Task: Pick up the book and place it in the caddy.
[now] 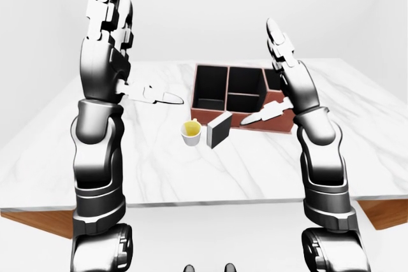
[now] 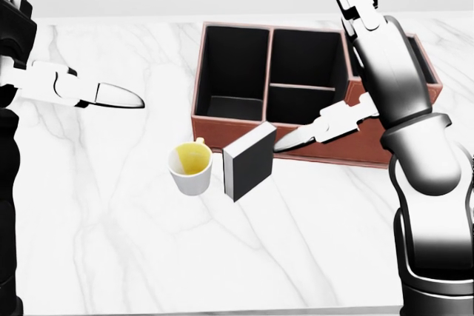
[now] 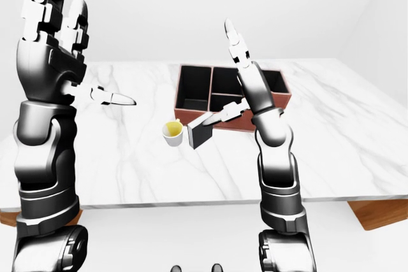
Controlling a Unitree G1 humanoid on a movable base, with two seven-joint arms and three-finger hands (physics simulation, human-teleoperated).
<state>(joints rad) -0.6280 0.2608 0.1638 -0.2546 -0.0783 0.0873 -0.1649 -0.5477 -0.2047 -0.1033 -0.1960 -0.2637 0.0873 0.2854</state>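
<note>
On white marble table [image 2: 111,205]: book [image 2: 248,160], caddy [image 2: 222,112].

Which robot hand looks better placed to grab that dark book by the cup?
Probably the right robot hand: one fingertip points at the book from close beside it, near the caddy. The left robot hand is open far off to the view's left, beyond the cup.

No readable text anywhere.
The book [image 2: 249,160], caddy [image 2: 222,120] and cup [image 2: 190,169] carry no lettering (plain rendered surfaces), nor does the tabletop [image 2: 111,205].
</note>
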